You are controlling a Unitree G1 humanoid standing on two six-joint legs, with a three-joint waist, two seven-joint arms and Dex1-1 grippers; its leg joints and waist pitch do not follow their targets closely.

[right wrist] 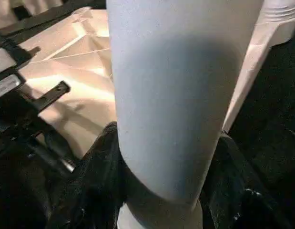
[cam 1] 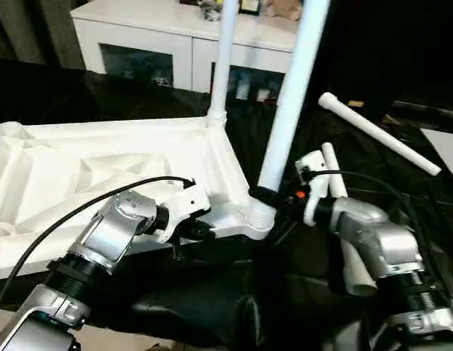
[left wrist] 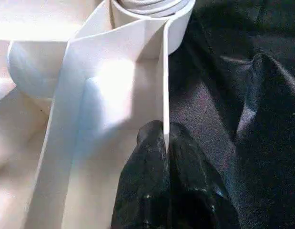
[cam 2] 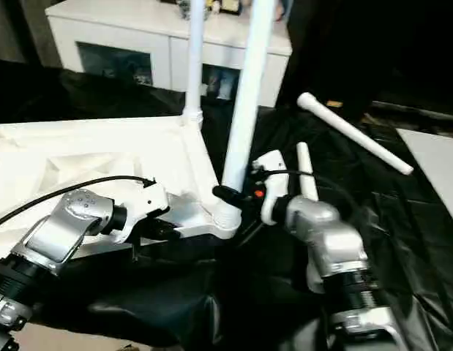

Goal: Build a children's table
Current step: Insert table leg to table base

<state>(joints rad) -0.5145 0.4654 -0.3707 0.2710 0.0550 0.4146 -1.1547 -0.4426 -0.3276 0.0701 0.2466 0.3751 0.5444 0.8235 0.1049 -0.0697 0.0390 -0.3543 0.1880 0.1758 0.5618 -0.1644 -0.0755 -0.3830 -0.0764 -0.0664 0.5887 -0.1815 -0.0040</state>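
White plastic rectangular tabletop with rounded corners [cam 1: 102, 175] lies upside down, ribbed underside up, on black sheeting [cam 1: 233, 300] that covers the surface below.

Two round tapering white legs stand in its corner sockets: far-corner leg [cam 1: 225, 58] upright, near-corner leg [cam 1: 292, 95] leaning slightly right as seen from the head views.

Left end effector [cam 1: 195, 232]: fingers [left wrist: 152, 191] pressed together, pinching the thin rim wall of the tabletop just beside the near-corner socket. Left wrist view shows the rim edge sandwiched between both black pads.

Right end effector [cam 1: 264, 196]: fingers part open, clamped around the near-corner leg just above its socket collar. Right wrist view shows one black finger [right wrist: 90, 191] on each side of the leg, both in contact.

Two more white legs lie loose on the sheeting to the right: one long leg [cam 1: 376, 133] lying diagonally farther back, a second loose leg [cam 1: 334, 172] just behind the right wrist, partly hidden by the forearm.

White cabinet with glass-fronted doors [cam 1: 145, 44] stands behind the work area. Corner of a flat white board [cam 1: 447, 150] at the right edge.
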